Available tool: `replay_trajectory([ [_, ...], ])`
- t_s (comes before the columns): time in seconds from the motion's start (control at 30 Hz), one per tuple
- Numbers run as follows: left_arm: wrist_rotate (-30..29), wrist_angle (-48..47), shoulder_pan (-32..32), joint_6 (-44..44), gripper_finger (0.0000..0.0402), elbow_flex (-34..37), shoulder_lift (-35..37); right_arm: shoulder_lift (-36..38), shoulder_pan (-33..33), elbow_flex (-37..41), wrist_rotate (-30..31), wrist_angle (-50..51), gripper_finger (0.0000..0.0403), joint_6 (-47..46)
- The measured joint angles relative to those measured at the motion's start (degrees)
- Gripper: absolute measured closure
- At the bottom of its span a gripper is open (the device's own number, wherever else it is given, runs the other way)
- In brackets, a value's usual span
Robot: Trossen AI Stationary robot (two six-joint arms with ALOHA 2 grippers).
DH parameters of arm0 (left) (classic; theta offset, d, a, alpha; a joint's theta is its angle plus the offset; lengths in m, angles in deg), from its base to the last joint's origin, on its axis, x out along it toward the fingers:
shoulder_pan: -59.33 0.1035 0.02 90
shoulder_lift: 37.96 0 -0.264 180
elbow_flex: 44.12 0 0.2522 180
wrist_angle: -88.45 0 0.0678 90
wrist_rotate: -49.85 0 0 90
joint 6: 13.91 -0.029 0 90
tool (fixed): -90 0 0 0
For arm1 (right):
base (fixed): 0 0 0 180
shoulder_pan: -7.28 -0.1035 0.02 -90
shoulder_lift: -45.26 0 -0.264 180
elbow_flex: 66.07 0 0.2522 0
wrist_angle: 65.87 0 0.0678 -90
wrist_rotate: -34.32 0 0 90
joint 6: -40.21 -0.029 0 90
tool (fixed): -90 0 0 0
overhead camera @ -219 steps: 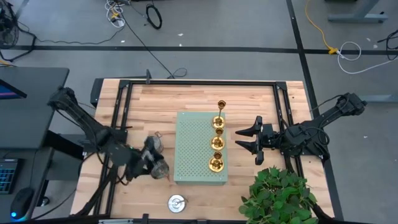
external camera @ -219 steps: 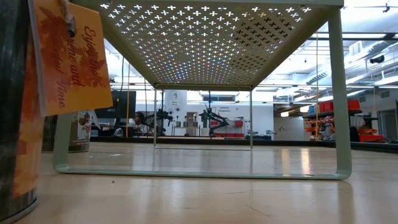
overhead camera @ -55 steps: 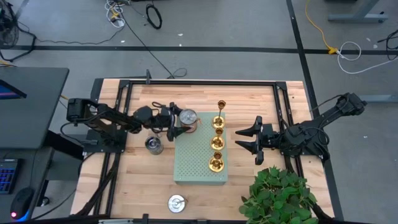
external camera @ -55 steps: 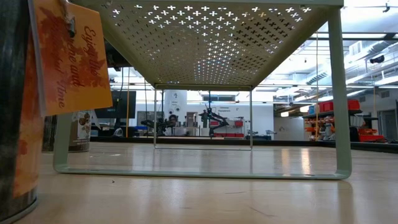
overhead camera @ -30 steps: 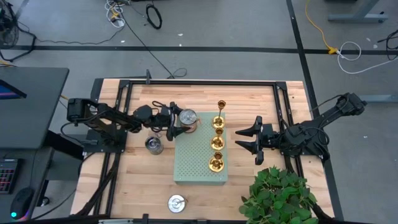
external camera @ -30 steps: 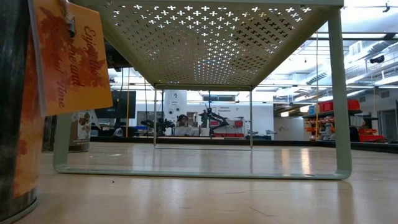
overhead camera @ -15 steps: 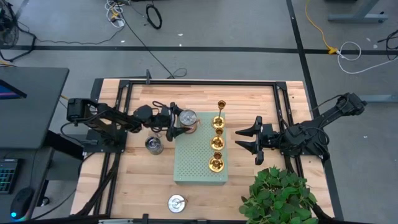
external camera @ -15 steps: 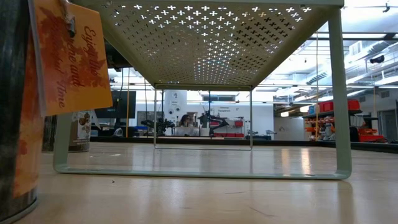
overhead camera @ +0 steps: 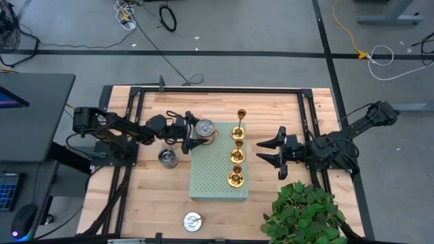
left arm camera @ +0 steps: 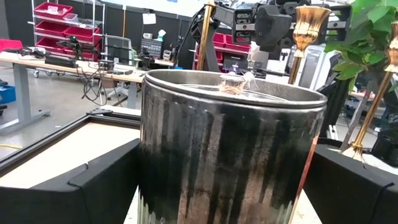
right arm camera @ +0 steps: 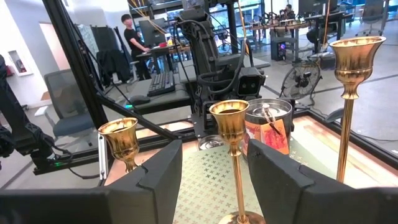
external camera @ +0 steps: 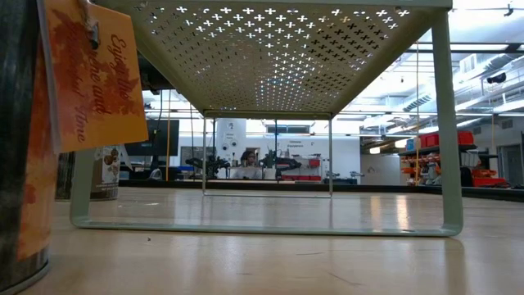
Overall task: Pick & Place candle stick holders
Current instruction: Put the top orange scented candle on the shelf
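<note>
My left gripper (overhead camera: 199, 131) is open around a squat silver holder (overhead camera: 203, 127) at the far left corner of the pale green board (overhead camera: 213, 169). The holder fills the left wrist view (left arm camera: 230, 149) and shows an orange tag in the right wrist view (right arm camera: 268, 127). Three gold holders (overhead camera: 237, 156) stand in a row along the board's right side, the tall one (overhead camera: 240, 116) farthest. A second silver holder (overhead camera: 167, 158) stands on the table left of the board, and a third (overhead camera: 192, 221) near the front edge. My right gripper (overhead camera: 261, 152) is open and empty, right of the board. My left gripper has the silver holder's round side wall (left arm camera: 152, 180) between its two fingers, one finger (left arm camera: 93, 186) on each side. The fingers come level from the table's left. The holder is upright over the board's corner; whether its bottom rests on the board I cannot tell.
A potted plant (overhead camera: 305, 213) stands at the front right, close to my right arm. A black frame (overhead camera: 217, 90) runs round the table. In the low view the board's underside (external camera: 278, 49) and legs fill the picture, with a tagged silver holder (external camera: 16, 139) at the left.
</note>
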Motion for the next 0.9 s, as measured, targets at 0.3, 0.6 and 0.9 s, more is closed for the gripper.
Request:
replay_trajectory([
  [0.3, 0.05, -0.14, -0.34, -2.3, 0.0002, 0.0, 0.0, 0.0, 0.01, 0.0, -0.01, 0.01, 0.0218, -0.01],
  [0.6, -0.19, -0.62, -0.34, -3.79, 0.0002, 0.0, -0.06, 0.0, 0.0, 0.0, -0.01, 0.01, 0.0218, -0.01],
  [0.9, -1.44, -1.46, -0.34, -5.26, 0.0002, 0.04, -0.11, 0.0, 0.01, 0.0, 0.0, 0.01, 0.0218, -0.01],
])
